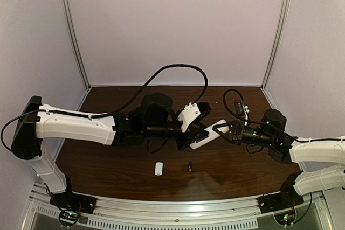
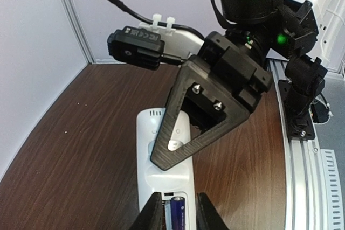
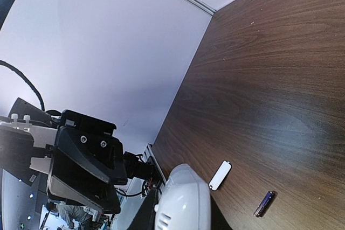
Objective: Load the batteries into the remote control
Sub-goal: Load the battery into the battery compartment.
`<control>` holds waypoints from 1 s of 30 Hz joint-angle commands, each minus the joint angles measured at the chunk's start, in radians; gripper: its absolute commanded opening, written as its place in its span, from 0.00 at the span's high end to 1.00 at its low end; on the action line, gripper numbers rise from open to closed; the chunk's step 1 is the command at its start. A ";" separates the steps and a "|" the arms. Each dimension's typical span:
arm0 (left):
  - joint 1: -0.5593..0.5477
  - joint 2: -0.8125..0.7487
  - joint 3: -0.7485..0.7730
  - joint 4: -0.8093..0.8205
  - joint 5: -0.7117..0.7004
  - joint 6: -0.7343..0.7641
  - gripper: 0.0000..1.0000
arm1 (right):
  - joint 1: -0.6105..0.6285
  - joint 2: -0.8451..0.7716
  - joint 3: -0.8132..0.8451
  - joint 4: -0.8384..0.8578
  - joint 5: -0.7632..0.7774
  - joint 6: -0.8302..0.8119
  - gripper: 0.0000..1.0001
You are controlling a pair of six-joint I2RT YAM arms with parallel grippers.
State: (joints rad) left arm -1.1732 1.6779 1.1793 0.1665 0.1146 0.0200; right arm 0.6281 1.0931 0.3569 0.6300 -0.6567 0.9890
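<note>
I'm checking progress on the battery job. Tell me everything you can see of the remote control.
The remote control is a slim white plastic bar with a rounded end and small slots there. Its back faces up, the battery bay open with one blue-purple battery lying in it. The right gripper clamps it near the slotted end, off the table; the left gripper has a finger on each side of the bay end.

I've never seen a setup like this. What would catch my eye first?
Two arms meet mid-table over a slim white remote control: the right hand clamps it, while the left hand sits at its open end, where a battery lies in the bay. Nearer the arm bases, a second battery and a small white cover lie on the dark wooden table.
</note>
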 commanded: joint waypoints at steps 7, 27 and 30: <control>0.008 -0.037 -0.032 0.093 -0.084 -0.231 0.72 | 0.010 -0.079 0.047 -0.091 0.125 -0.088 1.00; 0.012 -0.251 -0.069 -0.344 0.157 0.663 0.74 | 0.051 0.056 0.182 -0.167 -0.180 -0.098 1.00; 0.012 -0.239 -0.045 -0.370 0.160 0.686 0.77 | 0.073 0.090 0.196 -0.163 -0.197 -0.099 1.00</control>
State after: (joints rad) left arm -1.1648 1.4254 1.0767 -0.1341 0.2420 0.6044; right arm 0.6754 1.1534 0.5152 0.4435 -0.7948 0.8898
